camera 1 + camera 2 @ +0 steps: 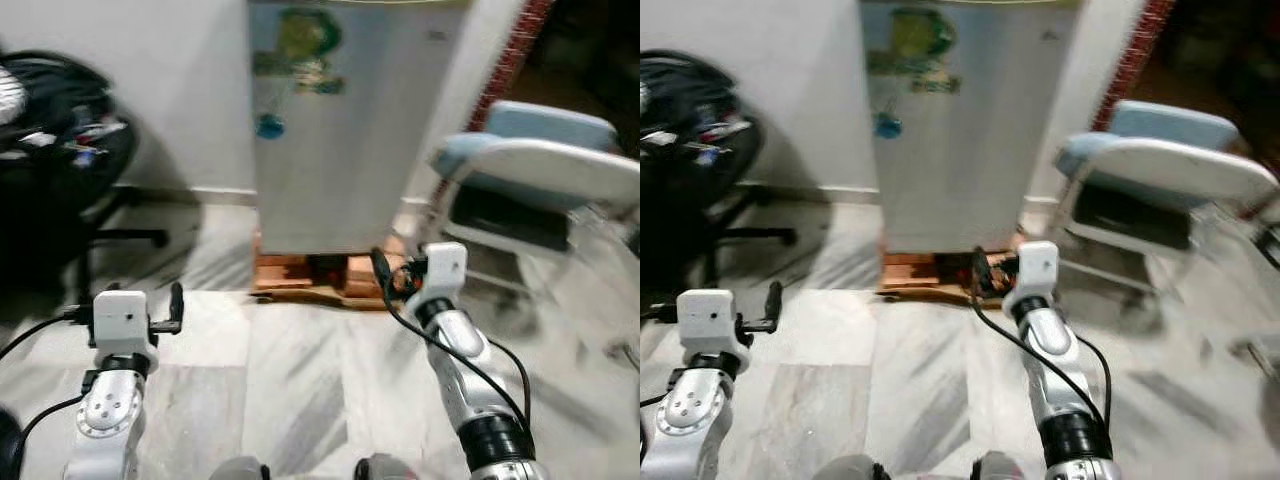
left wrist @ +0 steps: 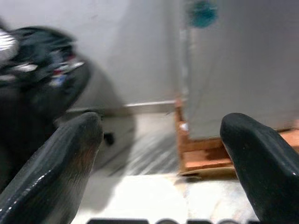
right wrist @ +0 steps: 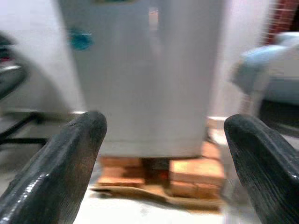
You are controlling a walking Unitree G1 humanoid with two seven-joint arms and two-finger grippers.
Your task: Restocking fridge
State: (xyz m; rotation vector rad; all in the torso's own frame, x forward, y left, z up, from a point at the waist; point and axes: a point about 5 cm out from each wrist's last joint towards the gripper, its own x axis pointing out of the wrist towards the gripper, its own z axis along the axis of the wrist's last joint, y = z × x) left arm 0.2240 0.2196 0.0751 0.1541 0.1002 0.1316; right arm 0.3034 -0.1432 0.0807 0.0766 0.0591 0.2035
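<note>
We face the closed fridge [image 1: 345, 130], top centre | left gripper [image 2: 161, 154], right gripper [image 3: 163, 154]: both spread, empty | door likely stiff, heavy (handle unseen; try an edge).

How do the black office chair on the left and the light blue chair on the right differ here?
The black office chair is dark, piled with clutter, and stands on a spreading base left of the fridge. The light blue chair is pale, has a dark panel under its seat, and stands on thin metal legs right of the fridge. Both stand on the marble floor.
</note>
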